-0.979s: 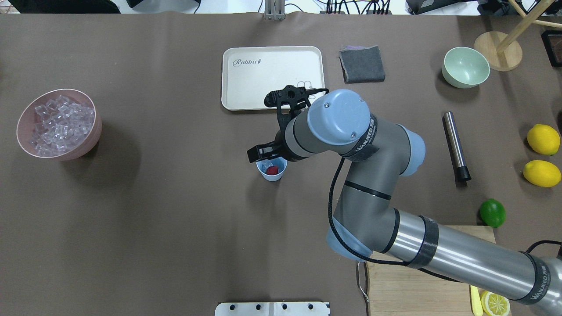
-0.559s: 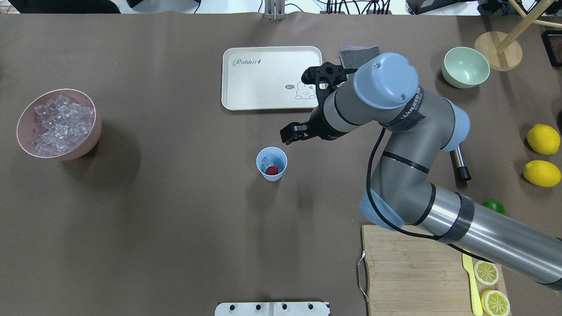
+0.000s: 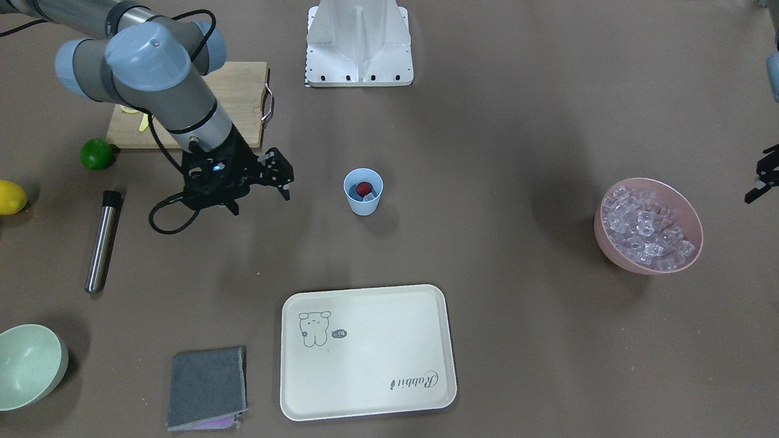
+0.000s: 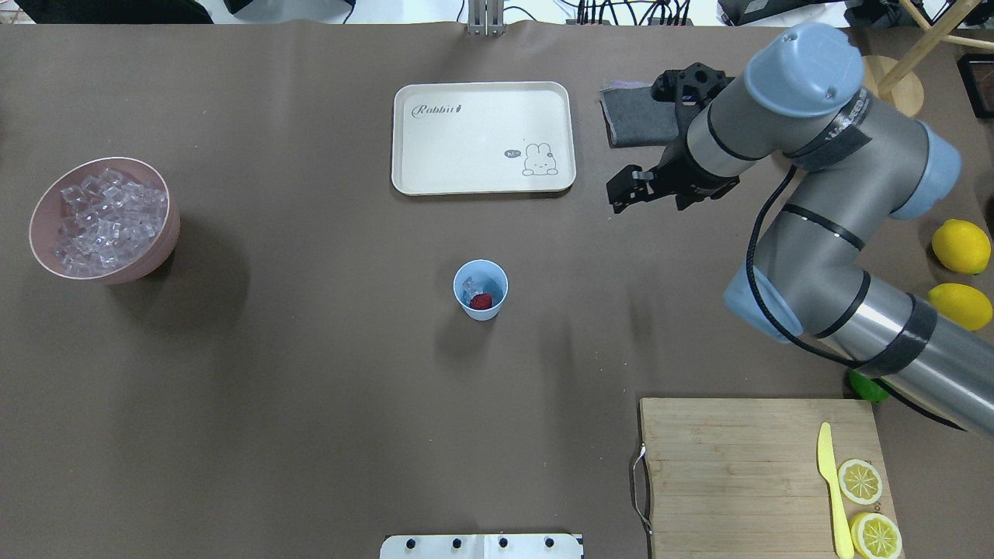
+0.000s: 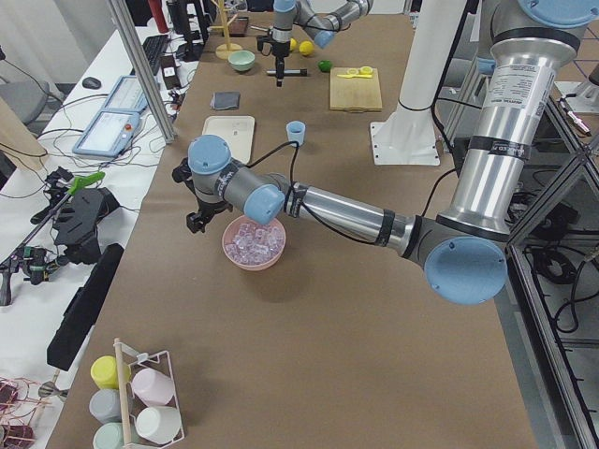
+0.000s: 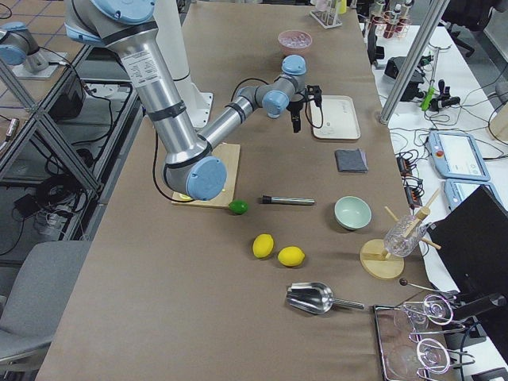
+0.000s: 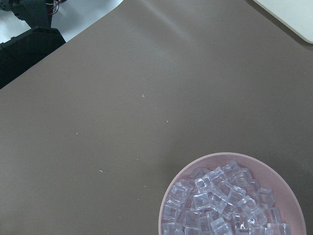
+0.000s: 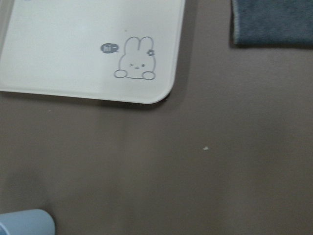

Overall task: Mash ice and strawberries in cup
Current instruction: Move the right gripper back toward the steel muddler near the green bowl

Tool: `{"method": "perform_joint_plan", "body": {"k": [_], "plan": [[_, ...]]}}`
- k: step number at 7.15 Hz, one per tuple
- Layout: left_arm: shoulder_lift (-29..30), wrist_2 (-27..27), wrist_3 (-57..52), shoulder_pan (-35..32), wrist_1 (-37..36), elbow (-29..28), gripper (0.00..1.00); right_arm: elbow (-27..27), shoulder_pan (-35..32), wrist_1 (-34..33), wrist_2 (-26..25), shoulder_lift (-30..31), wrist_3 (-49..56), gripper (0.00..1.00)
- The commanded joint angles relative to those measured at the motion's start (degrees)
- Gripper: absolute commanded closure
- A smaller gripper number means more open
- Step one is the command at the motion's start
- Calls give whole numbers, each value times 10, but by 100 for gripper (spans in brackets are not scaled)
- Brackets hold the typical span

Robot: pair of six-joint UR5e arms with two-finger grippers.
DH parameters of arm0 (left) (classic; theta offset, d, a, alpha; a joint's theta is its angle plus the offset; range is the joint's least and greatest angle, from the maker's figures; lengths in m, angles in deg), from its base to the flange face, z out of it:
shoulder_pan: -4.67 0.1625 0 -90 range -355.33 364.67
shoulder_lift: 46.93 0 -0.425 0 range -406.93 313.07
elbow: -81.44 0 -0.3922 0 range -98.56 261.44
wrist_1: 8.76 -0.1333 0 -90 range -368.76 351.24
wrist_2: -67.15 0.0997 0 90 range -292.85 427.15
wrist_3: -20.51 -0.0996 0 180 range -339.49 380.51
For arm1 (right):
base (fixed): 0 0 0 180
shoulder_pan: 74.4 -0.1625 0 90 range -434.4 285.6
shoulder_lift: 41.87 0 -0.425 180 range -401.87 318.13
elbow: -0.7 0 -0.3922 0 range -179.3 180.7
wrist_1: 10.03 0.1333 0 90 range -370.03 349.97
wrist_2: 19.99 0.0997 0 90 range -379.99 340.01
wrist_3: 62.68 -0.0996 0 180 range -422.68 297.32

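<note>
The right gripper [image 3: 261,203] (jaws wide, empty) is hanging just left of the slim steel cylinder [image 3: 102,240], which is lying with its long axis pointing toward the robot.

Tray [image 4: 481,147] reads "Rabbit", perhaps "hi".

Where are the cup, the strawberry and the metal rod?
cup [image 3: 363,205], exterior front-facing view, outer wall.
strawberry [image 3: 364,188], exterior front-facing view, red top.
metal rod [image 3: 102,240], exterior front-facing view, mid-shaft.
</note>
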Motion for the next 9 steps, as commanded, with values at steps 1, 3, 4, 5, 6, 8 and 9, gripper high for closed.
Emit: {"method": "perform_joint_plan", "body": {"k": [1, 3, 4, 5, 6, 8, 9], "plan": [[-1, 1, 2, 1, -4, -7, 3, 0, -56, -63, 9, 33, 34, 0], [-6, -1, 2, -2, -19, -19, 3, -2, -102, -118, 9, 56, 97, 0], [-4, 0, 1, -9, -30, -18, 3, -3, -115, -125, 9, 75, 137, 0], [-5, 0, -2, -17, -29, -17, 3, -9, -121, -123, 20, 89, 161, 0], [-11, -1, -5, -27, -25, -16, 3, -21, -124, -119, 35, 90, 163, 0], [-34, 3, -8, -37, -4, -11, 3, -57, -137, -106, 68, 89, 160, 0], [-34, 5, -8, -37, -4, -11, 3, -94, -146, -44, 88, 92, 158, 0]]}}
